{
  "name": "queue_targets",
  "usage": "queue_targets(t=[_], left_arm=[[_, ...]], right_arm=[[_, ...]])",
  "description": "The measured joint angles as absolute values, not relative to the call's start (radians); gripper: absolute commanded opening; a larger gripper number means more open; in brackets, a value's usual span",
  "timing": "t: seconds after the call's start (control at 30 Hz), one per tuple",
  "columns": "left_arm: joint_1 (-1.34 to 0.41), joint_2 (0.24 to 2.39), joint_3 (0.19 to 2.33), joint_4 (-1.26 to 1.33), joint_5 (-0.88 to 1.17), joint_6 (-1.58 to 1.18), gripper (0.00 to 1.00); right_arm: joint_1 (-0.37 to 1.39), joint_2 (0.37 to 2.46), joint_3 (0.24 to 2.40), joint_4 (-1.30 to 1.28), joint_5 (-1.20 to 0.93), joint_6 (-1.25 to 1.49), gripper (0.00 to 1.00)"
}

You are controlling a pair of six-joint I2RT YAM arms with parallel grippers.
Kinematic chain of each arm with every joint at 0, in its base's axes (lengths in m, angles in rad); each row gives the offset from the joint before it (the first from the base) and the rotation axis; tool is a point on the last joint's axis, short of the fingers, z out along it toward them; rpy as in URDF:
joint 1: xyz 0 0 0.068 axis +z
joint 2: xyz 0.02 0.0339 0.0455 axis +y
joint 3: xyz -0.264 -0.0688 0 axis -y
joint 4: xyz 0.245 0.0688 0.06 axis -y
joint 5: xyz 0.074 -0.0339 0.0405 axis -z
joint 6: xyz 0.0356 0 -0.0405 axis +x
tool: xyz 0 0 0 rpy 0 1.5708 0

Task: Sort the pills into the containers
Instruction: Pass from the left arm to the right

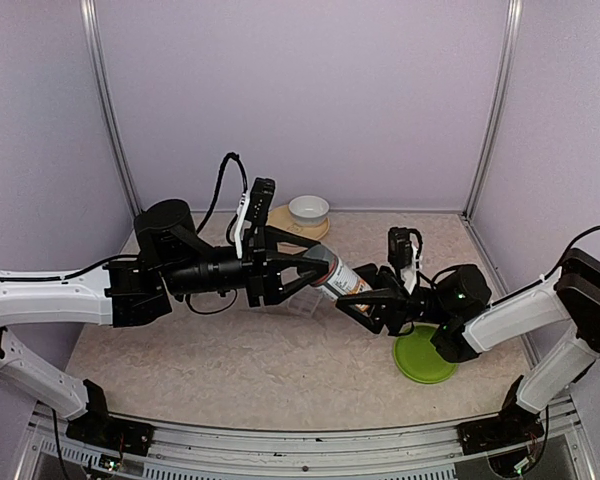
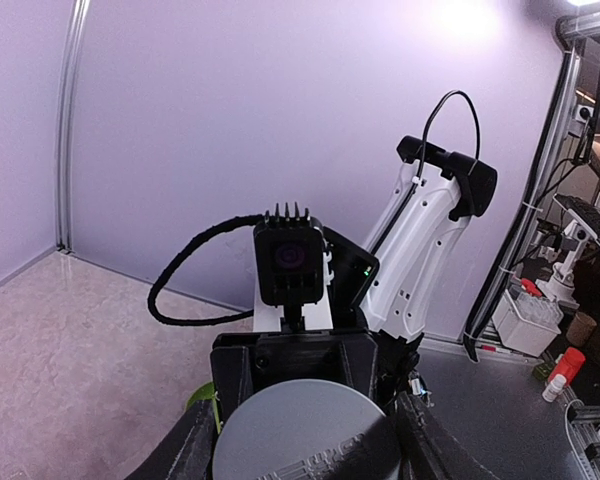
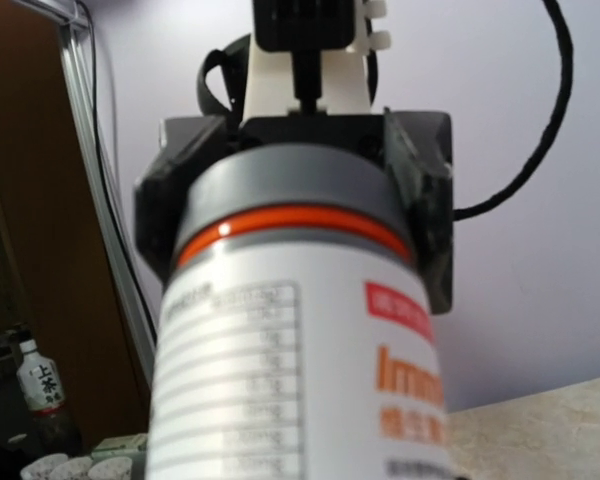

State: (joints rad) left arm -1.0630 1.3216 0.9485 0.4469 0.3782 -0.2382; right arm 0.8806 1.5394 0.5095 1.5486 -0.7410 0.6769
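Note:
A white pill bottle (image 1: 346,281) with an orange label and a grey cap (image 2: 292,430) hangs tilted, cap end higher, above the table between both arms. My left gripper (image 1: 315,268) is shut on the cap, one finger (image 3: 427,205) on each side of it. From the right, my right gripper (image 1: 365,298) is closed around the bottle's body (image 3: 300,380); its own fingertips are hidden in the right wrist view. No pills show. The clear compartment box (image 1: 302,306) is only a faint outline on the table under the bottle.
A green round plate (image 1: 425,356) lies under the right forearm. A white bowl (image 1: 308,209) on a tan plate stands at the back wall. Purple walls and metal corner posts enclose the table.

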Motion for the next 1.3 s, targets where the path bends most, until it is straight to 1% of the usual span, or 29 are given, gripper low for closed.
queue_targets(t=[0.1, 0.17, 0.37, 0.53, 0.67, 0.73, 0.87, 0.93, 1.03, 1.13, 1.17, 1.23, 1.3], left_arm=[[-1.063, 1.323, 0.949, 0.449, 0.375, -0.24, 0.46], [-1.063, 1.323, 0.949, 0.449, 0.372, -0.242, 0.46], [-1.063, 1.323, 0.95, 0.445, 0.349, -0.262, 0.43], [-1.069, 1.328, 0.986, 0.401, 0.295, -0.316, 0.43], [-1.069, 1.343, 1.012, 0.36, 0.223, -0.412, 0.44], [-1.069, 1.355, 1.024, 0.336, 0.17, -0.482, 0.47], [-1.067, 1.377, 1.034, 0.305, 0.101, -0.604, 0.56], [-1.068, 1.378, 1.034, 0.297, 0.083, -0.637, 0.63], [-1.069, 1.374, 1.033, 0.282, 0.056, -0.636, 0.78], [-1.066, 1.359, 1.031, 0.282, 0.04, -0.604, 0.96], [-1.066, 1.352, 1.03, 0.285, 0.04, -0.584, 0.98], [-1.066, 1.341, 1.03, 0.303, 0.052, -0.551, 0.99], [-1.065, 1.34, 1.031, 0.324, 0.072, -0.53, 0.99]], right_arm=[[0.881, 1.539, 0.509, 1.548, -0.74, 0.675, 0.07], [0.881, 1.539, 0.509, 1.548, -0.739, 0.674, 0.03], [0.881, 1.524, 0.509, 1.515, -0.727, 0.648, 0.02], [0.882, 1.431, 0.509, 1.356, -0.664, 0.567, 0.0], [0.898, 1.348, 0.509, 1.188, -0.558, 0.467, 0.0], [0.908, 1.317, 0.509, 1.11, -0.483, 0.377, 0.0], [0.922, 1.279, 0.509, 0.993, -0.37, 0.233, 0.0], [0.931, 1.264, 0.509, 0.958, -0.338, 0.177, 0.0], [0.931, 1.238, 0.508, 0.918, -0.296, 0.142, 0.0], [0.923, 1.204, 0.506, 0.901, -0.271, 0.139, 0.0], [0.923, 1.193, 0.505, 0.9, -0.271, 0.14, 0.0], [0.926, 1.174, 0.5, 0.9, -0.271, 0.142, 0.0], [0.93, 1.164, 0.497, 0.895, -0.271, 0.144, 0.02]])
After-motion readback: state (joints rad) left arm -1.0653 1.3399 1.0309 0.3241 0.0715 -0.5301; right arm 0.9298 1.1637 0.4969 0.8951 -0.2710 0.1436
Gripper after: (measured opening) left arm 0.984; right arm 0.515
